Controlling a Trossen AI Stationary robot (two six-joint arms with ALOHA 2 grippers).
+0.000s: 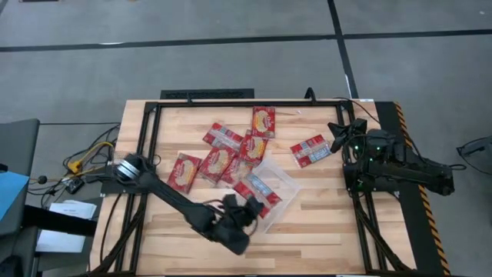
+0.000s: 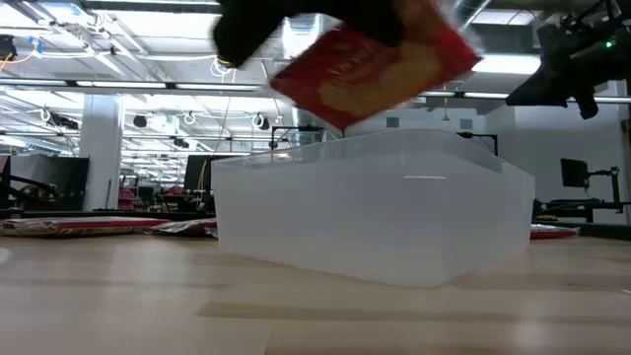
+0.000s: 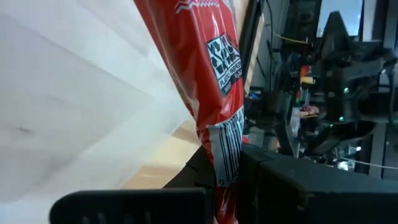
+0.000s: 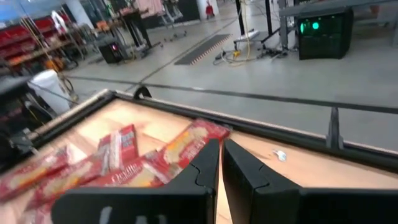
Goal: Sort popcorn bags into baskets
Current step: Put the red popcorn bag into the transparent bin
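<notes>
L gripper (image 1: 247,206) was clamped on one popcorn bag (image 1: 258,192), holding it tilted above the clear basket (image 1: 283,178), approx over its near-left part. In the L wrist view the bag (image 3: 214,93) sat pinched between the fingers. Seven other bags (image 1: 219,160) lay on the table (image 1: 323,215) beyond and beside the basket. R gripper (image 4: 221,163) hung fingers together, well off to the basket's right.

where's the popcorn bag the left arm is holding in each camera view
High view: held popcorn bag sits over the clear tray, lower centre, in the left gripper.
Low view: top centre, above the tray.
Left wrist view: centre, pinched at its barcode end.
Right wrist view: cannot tell it apart.
Shared landmark: the tray.
</notes>
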